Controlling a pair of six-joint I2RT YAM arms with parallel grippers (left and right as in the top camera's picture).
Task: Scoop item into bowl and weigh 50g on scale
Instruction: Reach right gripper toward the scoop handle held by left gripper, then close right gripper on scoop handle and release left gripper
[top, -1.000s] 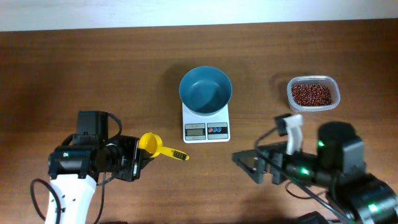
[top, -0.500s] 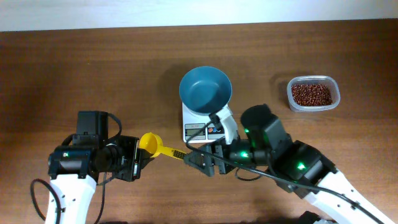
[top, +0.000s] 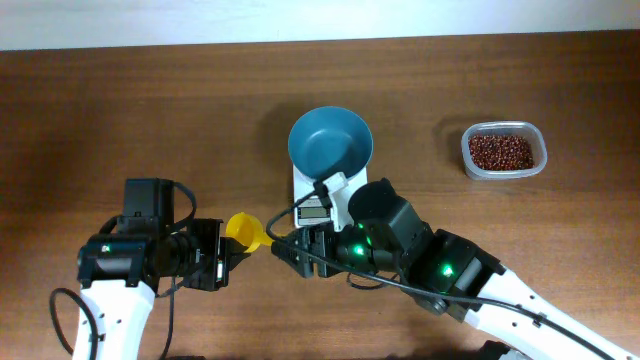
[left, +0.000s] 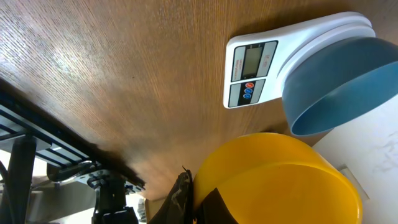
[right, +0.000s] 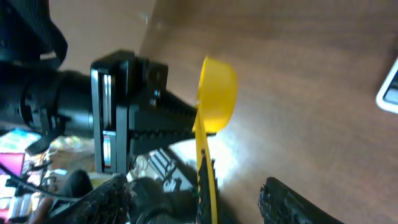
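Plainly, the scoop (right: 216, 93) handle lies between the spread jaws of the right gripper (right: 193, 190); the left gripper (top: 228, 252), jaws pressed together, holds its cup by the rim.

A small yellow plastic scoop (top: 245, 229), with a round cup and a thin straight handle, shows against the brown wood-grain table (top: 150, 110). In the overhead view its handle runs off to the right and slightly toward the front edge, and only the first stretch of it is visible. From the left wrist the scoop (left: 280, 180) fills the lower right, very close, its smooth rim a wide curve over the table (left: 124, 81). From the right wrist the scoop (right: 216, 93) appears edge-on against the table (right: 298, 74), handle toward the camera. A clear rounded-rectangular plastic tub (top: 503, 174) stands well to the right of the scoop and farther back. Far behind the scoop, past the table's far edge, runs a pale white strip (top: 300, 20).
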